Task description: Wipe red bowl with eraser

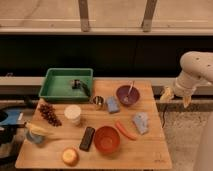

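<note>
Tool (176, 97) open, empty, off the table's (146, 151) right edge. Eraser (87, 138) near front edge, just left of red bowl (107, 139). Descend over eraser, jaws across its narrow width.

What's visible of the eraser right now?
The eraser is a flat black rectangular block, matte-looking, lying flat on the wooden table, its long side running roughly front to back with a slight tilt. It sits just left of the red bowl; whether they touch is unclear. Nothing rests on it. The gripper hangs open past the table's right edge, far from it.
</note>
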Controlling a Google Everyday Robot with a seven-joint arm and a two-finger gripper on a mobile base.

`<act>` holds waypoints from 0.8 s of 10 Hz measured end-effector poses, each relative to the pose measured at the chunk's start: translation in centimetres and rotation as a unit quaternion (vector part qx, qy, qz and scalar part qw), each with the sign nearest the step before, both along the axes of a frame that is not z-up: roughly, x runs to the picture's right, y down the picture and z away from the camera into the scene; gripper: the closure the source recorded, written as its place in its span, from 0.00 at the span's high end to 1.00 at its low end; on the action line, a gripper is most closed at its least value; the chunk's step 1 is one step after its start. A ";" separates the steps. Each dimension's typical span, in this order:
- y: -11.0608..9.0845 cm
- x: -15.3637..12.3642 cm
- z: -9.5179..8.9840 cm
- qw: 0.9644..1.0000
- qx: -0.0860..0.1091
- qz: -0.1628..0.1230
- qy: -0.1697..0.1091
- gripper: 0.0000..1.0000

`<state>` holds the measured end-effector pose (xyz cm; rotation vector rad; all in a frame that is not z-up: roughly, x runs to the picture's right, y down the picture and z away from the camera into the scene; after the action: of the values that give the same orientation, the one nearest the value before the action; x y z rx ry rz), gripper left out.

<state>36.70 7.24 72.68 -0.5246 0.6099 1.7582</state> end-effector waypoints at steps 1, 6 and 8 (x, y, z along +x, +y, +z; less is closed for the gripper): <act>-0.2 0.0 0.0 1.000 0.002 -0.004 -0.002 0.73; -4.1 -7.2 2.5 0.997 0.007 -0.047 -0.063 0.73; -5.1 -11.9 3.4 0.993 0.006 -0.063 -0.103 0.73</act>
<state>24.80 2.09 76.05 -0.6370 0.4769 1.5643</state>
